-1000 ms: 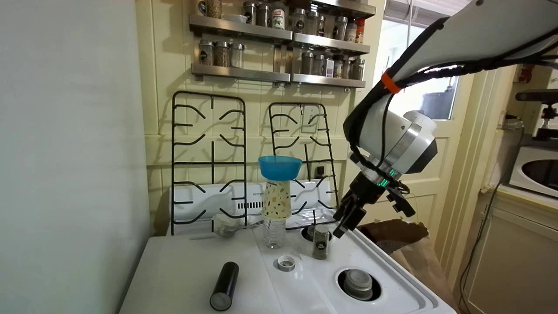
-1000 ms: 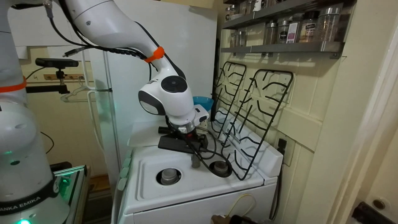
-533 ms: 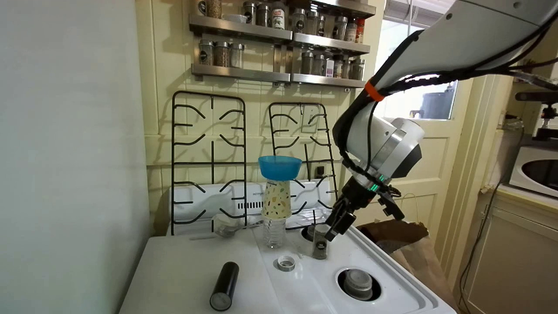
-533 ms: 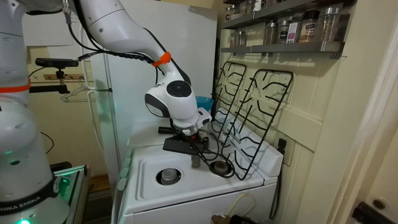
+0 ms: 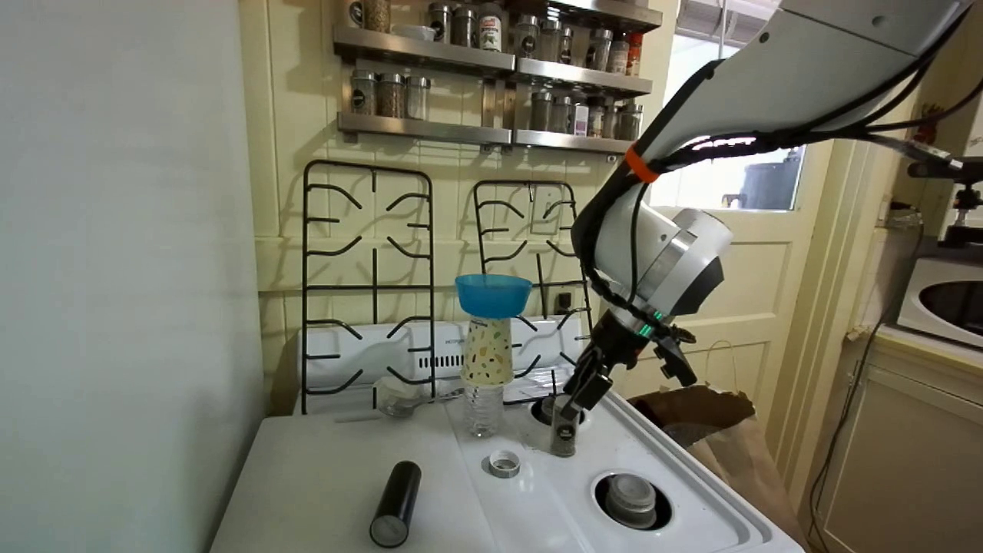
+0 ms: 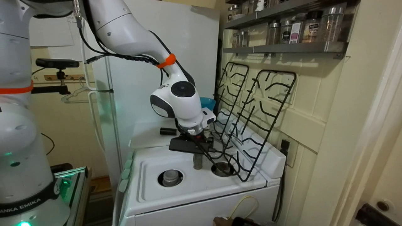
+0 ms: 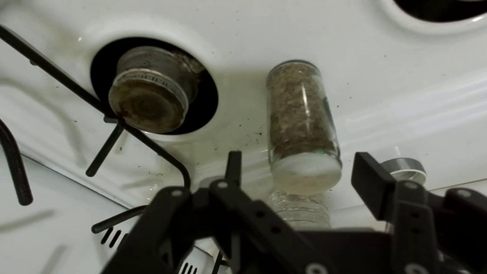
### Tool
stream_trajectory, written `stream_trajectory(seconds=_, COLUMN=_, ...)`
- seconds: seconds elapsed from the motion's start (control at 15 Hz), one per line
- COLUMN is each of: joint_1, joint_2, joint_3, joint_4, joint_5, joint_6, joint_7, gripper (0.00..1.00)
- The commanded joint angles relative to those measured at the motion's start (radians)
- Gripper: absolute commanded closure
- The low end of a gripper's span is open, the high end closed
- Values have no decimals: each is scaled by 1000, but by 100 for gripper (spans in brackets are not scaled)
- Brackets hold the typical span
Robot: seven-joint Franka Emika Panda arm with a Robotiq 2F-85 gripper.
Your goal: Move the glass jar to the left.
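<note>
The glass jar [image 5: 564, 439] stands upright on the white stove top. It has a pale lid, brown contents and a dark round label. It also shows in an exterior view [image 6: 198, 161], partly hidden by my wrist, and in the wrist view [image 7: 300, 110]. My gripper [image 5: 581, 398] is tilted and at the height of the jar's lid, overlapping its top in that view. In the wrist view my gripper [image 7: 298, 167] is open, with one finger on each side of the lid and a gap on both sides. Nothing is held.
A clear ribbed bottle [image 5: 482, 411] stands close by, with a patterned cup [image 5: 488, 353] and a blue bowl [image 5: 493, 297] stacked on it. A white ring [image 5: 504, 464], a black cylinder [image 5: 397, 503] and a burner [image 5: 631, 501] are nearby. A grate [image 6: 270, 125] leans behind.
My gripper has moved left and slightly down in an exterior view, from beside the jar to its lid. The jar has not moved.
</note>
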Motion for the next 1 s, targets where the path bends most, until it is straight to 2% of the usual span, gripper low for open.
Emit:
stream_trajectory(seconds=0.0, joint_1=1, joint_2=24, joint_3=14, joint_4=13, joint_5=58, joint_6=40, joint_7=-51, gripper=48)
stream_trajectory(seconds=0.07, joint_1=1, joint_2=25, joint_3=14, joint_4=14, joint_5=60, joint_6=41, joint_7=-53, gripper=51)
stream_trajectory(seconds=0.27, joint_1=2, joint_2=22, joint_3=17, joint_4=13, joint_5=59, joint_6=46, joint_7=-56, gripper=75)
stream_trajectory(seconds=0.33, joint_1=3, joint_2=16, joint_3=17, joint_4=12, joint_5=54, joint_6=51, joint_7=-53, gripper=78)
stream_trajectory(seconds=0.53, joint_1=6, joint_2=-15, joint_3=6, joint_4=-13, joint_5=-2, joint_6=56, joint_7=-8, gripper=78)
stream_trajectory(seconds=0.8, joint_1=1, joint_2=-156, joint_3=-38, joint_4=-108, joint_5=-227, joint_6=-31, joint_7=65, gripper=78)
stream_trajectory(seconds=0.93, joint_1=-13, joint_2=-260, joint_3=-56, joint_4=-159, joint_5=-339, joint_6=-91, joint_7=60, gripper=78)
